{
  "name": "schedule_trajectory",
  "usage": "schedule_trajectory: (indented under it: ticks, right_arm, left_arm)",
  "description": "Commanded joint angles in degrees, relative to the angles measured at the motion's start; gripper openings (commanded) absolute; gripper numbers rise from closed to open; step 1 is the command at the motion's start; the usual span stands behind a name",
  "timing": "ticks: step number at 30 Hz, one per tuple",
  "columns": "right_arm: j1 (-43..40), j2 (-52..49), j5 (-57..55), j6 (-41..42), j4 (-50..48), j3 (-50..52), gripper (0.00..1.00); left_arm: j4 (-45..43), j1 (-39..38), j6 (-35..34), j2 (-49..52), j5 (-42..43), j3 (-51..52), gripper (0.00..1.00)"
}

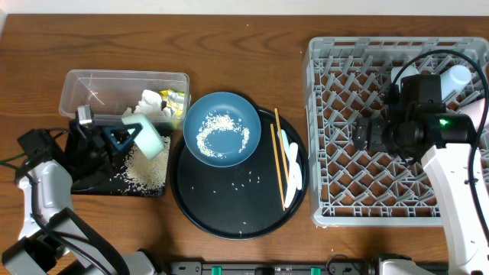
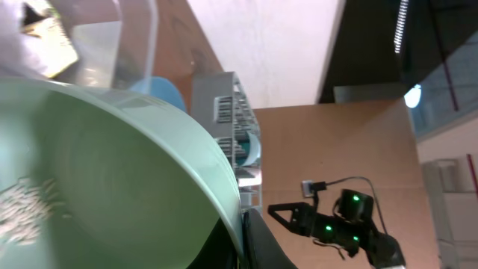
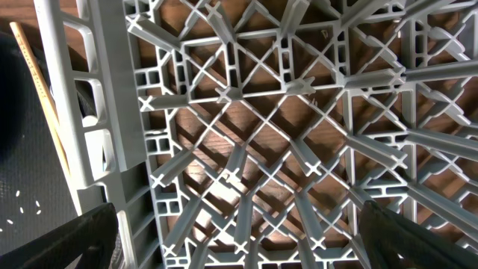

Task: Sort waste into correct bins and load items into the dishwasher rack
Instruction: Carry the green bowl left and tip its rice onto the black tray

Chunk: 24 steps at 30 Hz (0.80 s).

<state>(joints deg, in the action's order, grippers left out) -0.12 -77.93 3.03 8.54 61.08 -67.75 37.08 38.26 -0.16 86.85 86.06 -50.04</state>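
Note:
My left gripper is shut on the rim of the small mint-green bowl, which is tipped over the shallow black tray. A pile of rice lies on that tray. In the left wrist view the bowl fills the left side, a few grains still cling inside it, and its rim is pinched in the left gripper. The clear tub holds napkins and a yellow-green wrapper. My right gripper hangs open and empty over the dishwasher rack.
A dark-blue bowl with rice sits on the round black tray, with chopsticks and a white spoon beside it. A pale cup stands in the rack's far right corner. The right wrist view shows the rack's lattice.

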Motion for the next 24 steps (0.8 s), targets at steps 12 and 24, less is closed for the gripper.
schedule_trajectory:
  ticks: [12,24]
  right_arm:
    - [-0.8,0.3,-0.2,0.0,0.2,-0.1,0.99]
    - [-0.8,0.3,-0.2,-0.4,0.0,-0.1,0.99]
  left_arm:
    - [-1.3,0.9,-6.2,0.0,-4.0,-0.4,0.06]
    - [-2.9,1.3,-7.1,-0.3,-4.9,-0.8,0.06]
